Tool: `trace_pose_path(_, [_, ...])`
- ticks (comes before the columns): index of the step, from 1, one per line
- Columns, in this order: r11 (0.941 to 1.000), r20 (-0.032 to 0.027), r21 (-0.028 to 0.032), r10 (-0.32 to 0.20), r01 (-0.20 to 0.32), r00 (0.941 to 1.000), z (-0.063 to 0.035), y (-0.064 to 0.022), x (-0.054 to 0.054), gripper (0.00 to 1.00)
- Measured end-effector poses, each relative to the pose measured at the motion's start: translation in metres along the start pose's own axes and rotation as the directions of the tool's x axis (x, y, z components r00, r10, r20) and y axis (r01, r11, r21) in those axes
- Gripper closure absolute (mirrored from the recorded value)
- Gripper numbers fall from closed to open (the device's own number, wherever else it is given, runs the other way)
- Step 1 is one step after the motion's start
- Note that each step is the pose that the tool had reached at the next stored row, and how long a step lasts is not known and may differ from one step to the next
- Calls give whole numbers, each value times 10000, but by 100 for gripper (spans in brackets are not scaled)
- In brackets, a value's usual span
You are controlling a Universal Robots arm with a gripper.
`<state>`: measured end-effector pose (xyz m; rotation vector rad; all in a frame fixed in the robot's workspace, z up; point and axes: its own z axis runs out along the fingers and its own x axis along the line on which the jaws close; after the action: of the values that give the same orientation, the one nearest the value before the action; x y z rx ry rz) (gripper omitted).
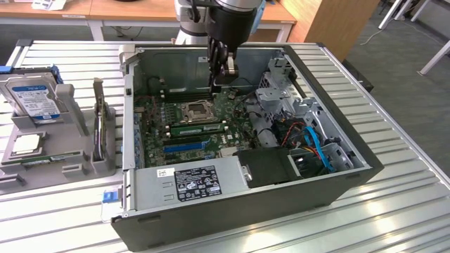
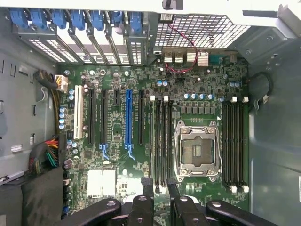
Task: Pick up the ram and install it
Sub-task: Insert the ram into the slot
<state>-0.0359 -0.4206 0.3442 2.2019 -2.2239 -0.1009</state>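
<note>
One gripper (image 1: 226, 79) hangs over the memory slots (image 2: 162, 141) beside the CPU socket (image 2: 197, 150); I see its fingers parted, holding nothing.

A computer case (image 1: 281, 211) lies open in the middle of the table (image 1: 408, 211), with a motherboard (image 1: 228, 138) inside and a gripper (image 1: 225, 79) above it. A hard drive (image 1: 35, 97) stands by the table's edge at the exterior view's left.

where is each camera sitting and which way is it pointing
Exterior view: off the arm, up high, looking down into the open computer case; the arm and gripper reach into it.
Wrist view: on the wrist, facing the motherboard; the gripper's fingertips show, apart and empty.
Both share the motherboard's CPU socket, seen from the wrist too.
</note>
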Motion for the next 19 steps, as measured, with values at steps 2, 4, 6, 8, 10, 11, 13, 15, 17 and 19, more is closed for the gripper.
trace_pose_path(2, [10000, -2, 31, -5, 5, 10000, -3, 1, 0, 75])
trace_pose_path(4, [10000, -2, 95, -13, 13, 10000, -6, 3, 0, 75])
trace_pose_path(6, [9999, 0, 150, -23, 23, 10000, -7, 4, 0, 75])
trace_pose_path(8, [9999, 0, 164, -28, 28, 10000, -7, 4, 0, 75])
trace_pose_path(10, [9999, -1, 169, -26, 26, 10000, -8, 5, 0, 75])
trace_pose_path(11, [9999, -1, 169, -26, 26, 10000, -8, 5, 0, 75])
trace_pose_path(13, [9999, -1, 169, -27, 27, 10000, -8, 5, 0, 75])
trace_pose_path(15, [9999, -1, 169, -26, 26, 10000, -8, 5, 0, 75])
trace_pose_path(17, [9999, -1, 169, -26, 26, 10000, -8, 5, 0, 75])
trace_pose_path(19, [9999, -1, 169, -26, 26, 10000, -8, 5, 0, 75])
